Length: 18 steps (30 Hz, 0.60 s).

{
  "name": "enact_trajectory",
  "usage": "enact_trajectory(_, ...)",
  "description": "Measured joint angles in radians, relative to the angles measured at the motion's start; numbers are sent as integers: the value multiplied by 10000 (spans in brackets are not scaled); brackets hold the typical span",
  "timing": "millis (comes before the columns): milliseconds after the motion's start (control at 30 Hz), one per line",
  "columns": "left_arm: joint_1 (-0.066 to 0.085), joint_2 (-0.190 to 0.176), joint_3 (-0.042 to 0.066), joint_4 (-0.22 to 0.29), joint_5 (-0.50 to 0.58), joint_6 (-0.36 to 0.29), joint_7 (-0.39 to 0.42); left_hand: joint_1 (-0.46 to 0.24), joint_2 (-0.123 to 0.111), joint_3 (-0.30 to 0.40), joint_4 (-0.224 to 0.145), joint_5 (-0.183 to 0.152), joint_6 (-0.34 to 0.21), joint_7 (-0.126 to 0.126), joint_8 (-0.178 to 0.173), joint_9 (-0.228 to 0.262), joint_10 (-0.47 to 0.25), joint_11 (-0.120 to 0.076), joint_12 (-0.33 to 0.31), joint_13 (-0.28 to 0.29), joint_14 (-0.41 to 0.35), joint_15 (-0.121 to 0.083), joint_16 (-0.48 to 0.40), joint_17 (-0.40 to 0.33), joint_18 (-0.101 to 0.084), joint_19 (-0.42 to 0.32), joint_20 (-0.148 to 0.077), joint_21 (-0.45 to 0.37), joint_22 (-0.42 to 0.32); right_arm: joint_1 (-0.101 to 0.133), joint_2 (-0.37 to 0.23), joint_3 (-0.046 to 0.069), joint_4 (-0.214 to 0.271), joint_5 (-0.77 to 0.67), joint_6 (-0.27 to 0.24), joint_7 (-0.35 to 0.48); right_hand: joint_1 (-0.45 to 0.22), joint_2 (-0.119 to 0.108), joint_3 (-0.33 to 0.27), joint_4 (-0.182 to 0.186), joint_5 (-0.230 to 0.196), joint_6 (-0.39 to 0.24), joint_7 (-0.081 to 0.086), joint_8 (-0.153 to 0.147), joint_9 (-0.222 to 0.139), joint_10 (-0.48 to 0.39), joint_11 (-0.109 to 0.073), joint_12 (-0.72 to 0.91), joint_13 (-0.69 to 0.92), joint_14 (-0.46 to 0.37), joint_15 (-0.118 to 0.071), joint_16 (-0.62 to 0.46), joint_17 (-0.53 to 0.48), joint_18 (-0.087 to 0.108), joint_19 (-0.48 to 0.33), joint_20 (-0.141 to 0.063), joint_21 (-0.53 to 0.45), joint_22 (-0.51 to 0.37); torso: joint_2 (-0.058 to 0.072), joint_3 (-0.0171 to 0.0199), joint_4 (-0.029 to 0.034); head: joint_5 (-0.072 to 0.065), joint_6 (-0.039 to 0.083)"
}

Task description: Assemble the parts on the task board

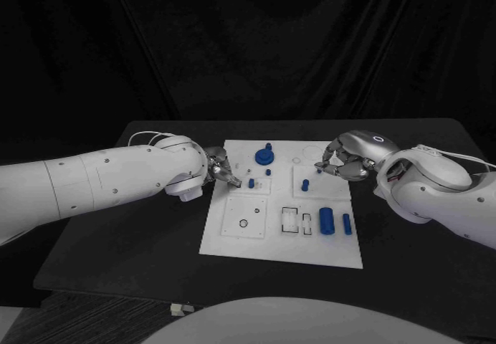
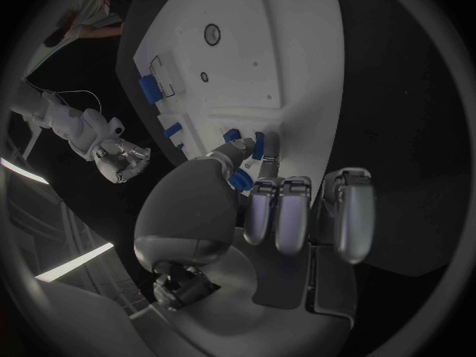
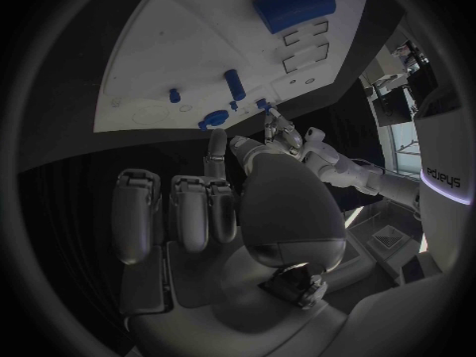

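The white task board [image 1: 279, 240] lies mid-table. On it stand a blue knob [image 1: 266, 154], small blue pegs [image 1: 251, 183] [image 1: 305, 185], and a large blue cylinder [image 1: 327, 220] beside a slimmer one [image 1: 347, 223]. My left hand [image 1: 219, 172] is at the board's left edge, its thumb and one finger reaching to the near peg [image 2: 258, 145] while the other fingers [image 2: 297, 214] are curled; whether it grips the peg is unclear. My right hand [image 1: 346, 161] hovers at the board's far right edge with fingers [image 3: 189, 214] curled, one finger extended toward the knob [image 3: 213, 120], holding nothing.
Empty rectangular slots [image 1: 292, 218] and a plate with a round hole [image 1: 243, 223] sit in the board's near half. The black table [image 1: 124, 251] extends on both sides of the board. Cables run along my right forearm [image 1: 444, 154].
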<state>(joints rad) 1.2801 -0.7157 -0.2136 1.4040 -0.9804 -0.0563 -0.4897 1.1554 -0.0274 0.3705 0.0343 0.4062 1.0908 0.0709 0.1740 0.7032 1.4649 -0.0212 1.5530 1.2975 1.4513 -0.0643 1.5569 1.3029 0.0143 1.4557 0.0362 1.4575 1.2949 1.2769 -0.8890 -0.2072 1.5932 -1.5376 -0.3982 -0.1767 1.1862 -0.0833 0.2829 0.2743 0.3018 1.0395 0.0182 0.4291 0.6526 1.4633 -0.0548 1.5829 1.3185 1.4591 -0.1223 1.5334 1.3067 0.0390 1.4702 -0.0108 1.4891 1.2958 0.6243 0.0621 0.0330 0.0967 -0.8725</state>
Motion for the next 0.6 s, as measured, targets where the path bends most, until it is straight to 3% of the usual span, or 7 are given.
enact_trajectory(233,-18,30,0,-44,-3,-1,61,-17,17,150,-14,-237,0,0,-116,-157,0,1,0,0,0,0,0,0,0,59,59,-1,0,-57,-17,0,-1,0,18,-1,0,0,0,0,0,0,0,-23,0,0,0,0,0,0,0,0,0,0,0,0,0,0,2,0,0,-10,-3)
enact_trajectory(600,-43,46,1,-126,-6,39,138,-197,65,150,-12,-239,0,0,-116,-323,0,1,0,0,0,0,0,0,0,64,67,-78,0,-82,-58,0,-14,1,52,-8,13,-13,0,0,1,0,0,-23,0,0,0,0,0,0,0,-1,0,0,0,0,-2,0,0,-7,4,-56,-4)
